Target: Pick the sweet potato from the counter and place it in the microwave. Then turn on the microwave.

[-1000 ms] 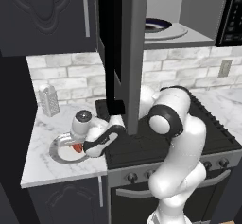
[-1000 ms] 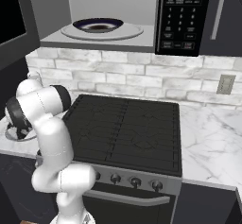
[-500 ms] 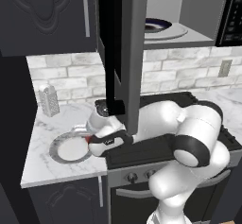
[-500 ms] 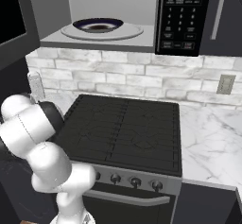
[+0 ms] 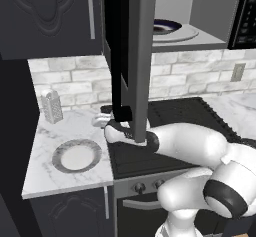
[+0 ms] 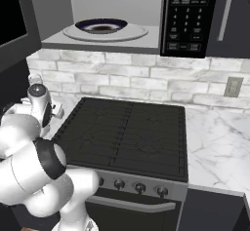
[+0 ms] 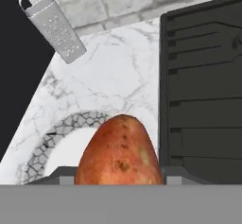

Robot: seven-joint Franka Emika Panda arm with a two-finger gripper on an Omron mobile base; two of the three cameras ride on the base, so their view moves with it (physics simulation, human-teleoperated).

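The sweet potato (image 7: 120,152), orange-red and speckled, fills the gap between my two finger tips in the hand view, so my gripper (image 7: 118,175) is shut on it. It hangs above the marble counter (image 7: 118,72), over the edge of a grey-rimmed plate (image 7: 47,145). In the left base view the gripper (image 5: 107,124) is above the counter (image 5: 65,131), partly behind the microwave's open door (image 5: 131,56). The microwave (image 6: 112,1) is open overhead, with its round plate (image 6: 136,31) and a dark bowl inside.
A metal grater (image 5: 51,106) stands at the counter's back left. The bare grey-rimmed plate (image 5: 77,156) lies near the front. The black stovetop (image 6: 127,132) lies to the right. The microwave's button panel (image 6: 188,15) sits right of the cavity, and the hanging door crowds my hand.
My hand has lifted off the plate with the sweet potato and moved up and right toward the stove edge. The arm's elbow has swung out to the right.
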